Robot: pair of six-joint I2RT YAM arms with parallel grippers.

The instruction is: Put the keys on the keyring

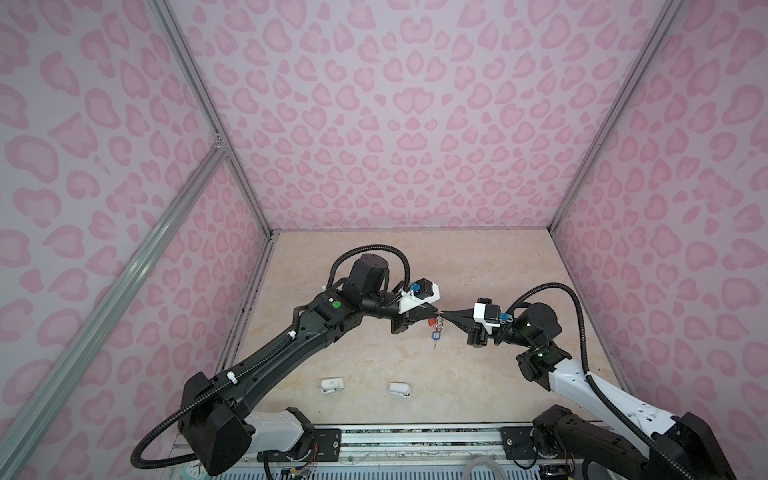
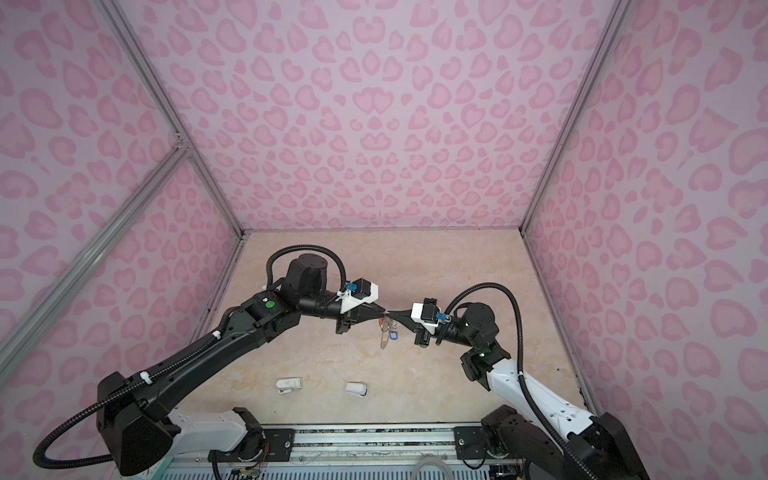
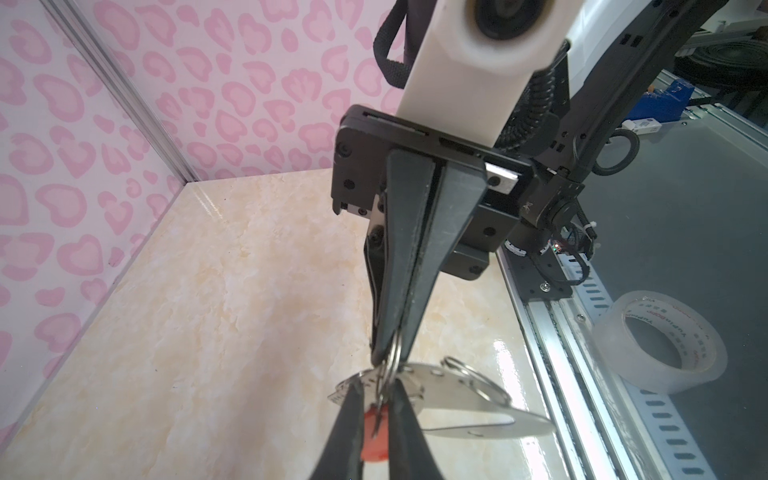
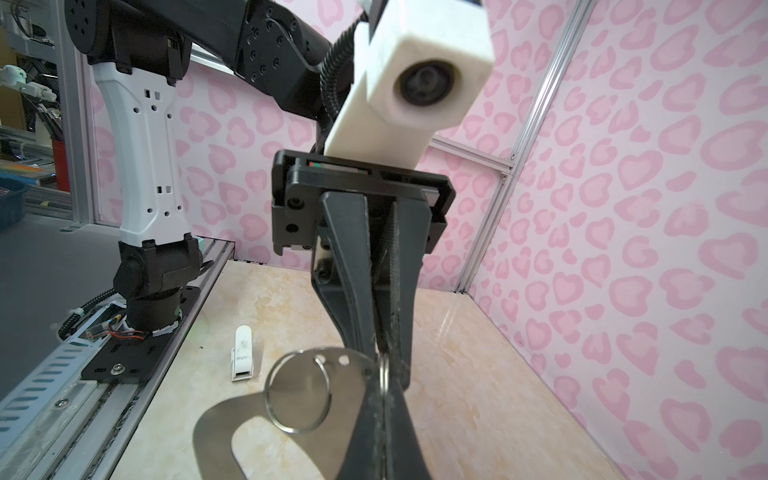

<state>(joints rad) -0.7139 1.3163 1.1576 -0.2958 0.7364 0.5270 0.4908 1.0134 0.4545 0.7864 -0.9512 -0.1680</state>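
Both top views show a desk (image 1: 478, 257) with a glossy cream marble pattern. It is closed on three sides by pale walls (image 1: 395, 124) printed with pink hearts, and a metal rail (image 1: 415, 436) runs along the near edge. A white plastic piece (image 1: 330, 385) and a second white piece (image 1: 400, 389) lie near that edge, apart from each other.

Above the middle of the desk the left pincer (image 2: 383, 312) and the right pincer (image 2: 394, 312) meet tip to tip. The keyring (image 3: 432, 395) is held up in the air between them. The right pincer is closed tight on a small wire ring (image 4: 384, 370) at the edge of the keyring. The left pincer is almost closed. The key with the red tag (image 3: 374, 440) shows in its narrow gap, and I cannot tell if the fingers really squeeze it. The key with the blue tag (image 2: 394, 333) hangs just below the tips.

From above, the keyring is only a thin sliver and the key blades are too small to make out. In the right wrist view the picture edge cuts off its lower part.
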